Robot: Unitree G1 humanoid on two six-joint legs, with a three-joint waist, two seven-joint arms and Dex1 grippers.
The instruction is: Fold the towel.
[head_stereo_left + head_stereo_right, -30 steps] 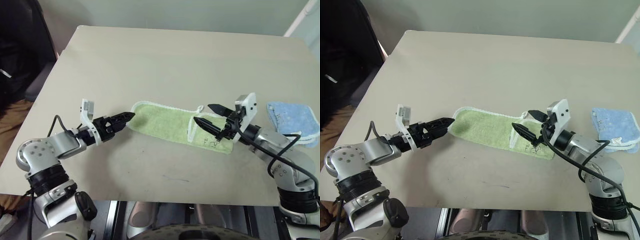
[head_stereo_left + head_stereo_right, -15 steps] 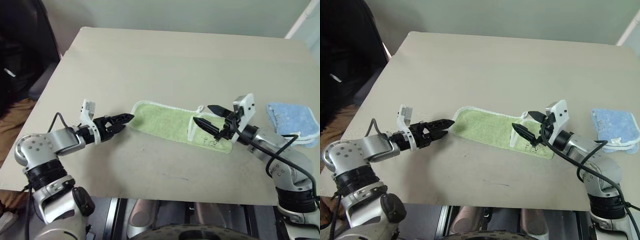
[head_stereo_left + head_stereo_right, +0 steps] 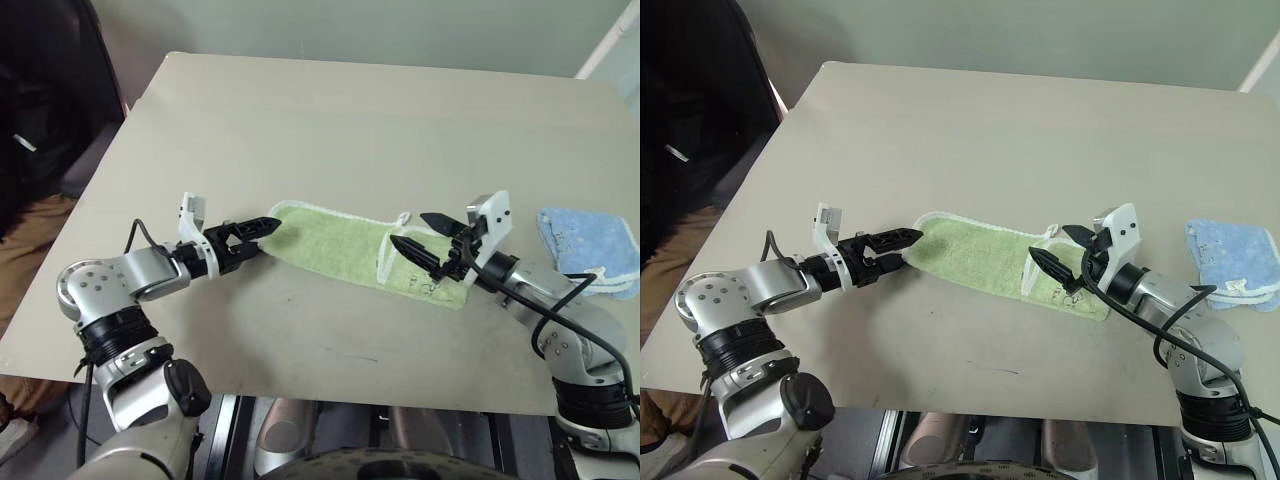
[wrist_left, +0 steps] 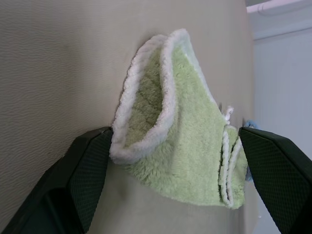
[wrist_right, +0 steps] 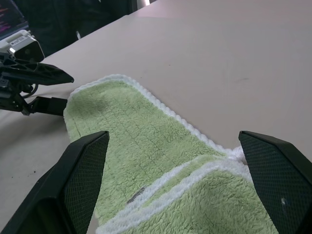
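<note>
The towel, light green with a white stitched edge, lies in a long strip across the middle of the table. Its right end is folded back over itself. My left gripper is open at the towel's left end. In the left wrist view that curled end sits between the two fingers, and one fingertip is against the white hem. My right gripper hovers open just above the folded right end, holding nothing.
A folded light blue towel lies near the table's right edge, beside my right arm. A person in dark clothes sits off the table's left side. The table's front edge runs close below both arms.
My left gripper has edged toward the towel, so its fingers now straddle the left end. The right gripper has stayed put. The camera view has shifted slightly.
</note>
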